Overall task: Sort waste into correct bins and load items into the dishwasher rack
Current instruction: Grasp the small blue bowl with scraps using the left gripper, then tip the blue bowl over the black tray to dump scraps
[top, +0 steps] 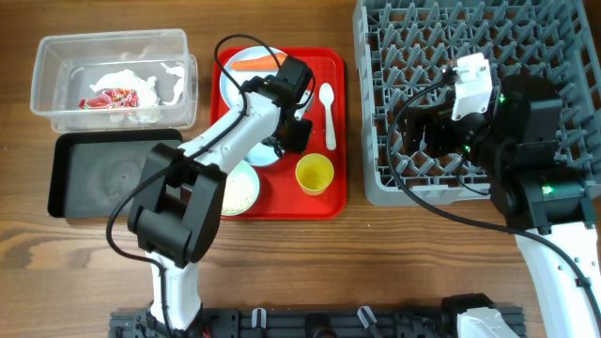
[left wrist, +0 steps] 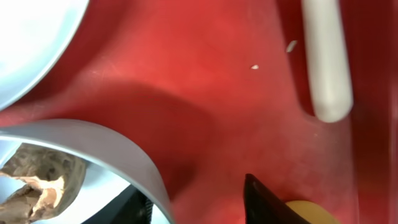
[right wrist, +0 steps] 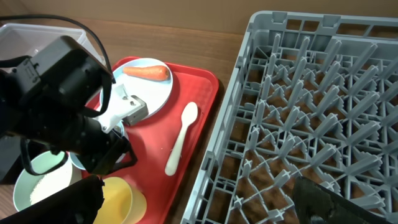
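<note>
I am holding my left pincer (left wrist: 199,202) astride the rim of the small pale blue bowl (left wrist: 93,140).
The red printed wrapper (top: 113,97) and crumpled white paper (top: 131,77) are lying in the clear tub (top: 66,61); that pincer is gaping, gripping nothing, the brown scrap (left wrist: 43,177) sitting inside the bowl. My right pincer (right wrist: 196,186) is hanging wide open, empty, over the dishwasher rack (right wrist: 311,93).

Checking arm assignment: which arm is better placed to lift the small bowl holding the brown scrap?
Left. The left gripper hangs open at the bowl on the red tray; the right gripper is over the rack, off the tray.
</note>
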`<state>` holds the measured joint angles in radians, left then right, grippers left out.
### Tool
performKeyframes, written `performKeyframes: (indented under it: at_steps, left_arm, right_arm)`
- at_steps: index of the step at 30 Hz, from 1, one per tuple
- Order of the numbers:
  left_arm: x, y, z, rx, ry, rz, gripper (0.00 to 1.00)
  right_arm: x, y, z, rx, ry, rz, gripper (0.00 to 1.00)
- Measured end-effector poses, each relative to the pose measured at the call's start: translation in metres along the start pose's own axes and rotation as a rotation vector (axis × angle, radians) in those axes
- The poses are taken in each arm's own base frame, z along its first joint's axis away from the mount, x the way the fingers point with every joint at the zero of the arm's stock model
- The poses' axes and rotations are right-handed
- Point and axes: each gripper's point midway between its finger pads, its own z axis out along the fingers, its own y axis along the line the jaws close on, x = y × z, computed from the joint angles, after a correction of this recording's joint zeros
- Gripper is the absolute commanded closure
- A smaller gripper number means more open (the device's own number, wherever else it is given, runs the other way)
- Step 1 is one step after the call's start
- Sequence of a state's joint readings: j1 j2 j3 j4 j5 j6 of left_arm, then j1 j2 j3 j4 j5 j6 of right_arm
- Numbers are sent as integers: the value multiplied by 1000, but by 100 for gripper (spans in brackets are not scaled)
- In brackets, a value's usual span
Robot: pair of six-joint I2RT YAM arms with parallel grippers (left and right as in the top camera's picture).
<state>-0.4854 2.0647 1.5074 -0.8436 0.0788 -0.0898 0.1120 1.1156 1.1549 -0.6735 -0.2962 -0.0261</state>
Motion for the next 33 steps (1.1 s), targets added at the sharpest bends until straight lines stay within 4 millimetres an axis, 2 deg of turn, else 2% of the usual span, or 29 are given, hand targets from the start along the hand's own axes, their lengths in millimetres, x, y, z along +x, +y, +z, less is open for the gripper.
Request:
performKeyframes:
  at_steps: [2,3,11,15,19,24,26,28,33]
  left_arm:
    - [0,2,1,-10,0,-15,92]
    - [-1,4,1,-21,-3,-33,96]
    - [-1,11,0,-80,-11,-88,96]
    - [8,15,-9,-103,23,-118,96]
    - [16,12,-46,-99,51,-144,96]
    - [20,11,-129,-63,-69,-170,96]
    - [30,24,-155,-62,-91,-209,96]
    - [36,49,-176,-71,-118,-281,96]
    - [56,102,-187,-34,-77,-442,96]
  right_arm:
    - [0,0,0,0,0,0,0]
    - [0,0,0,0,0,0,0]
    - [0,0,0,0,0,0,0]
    - [0,0,0,0,0,0,0]
    - [0,0,0,0,0,0,0]
    - [0,0,0,0,0,0,0]
    - [0,0,0,0,0,0,0]
    - [0,0,0,0,0,0,0]
    - [0,0,0,0,0,0,0]
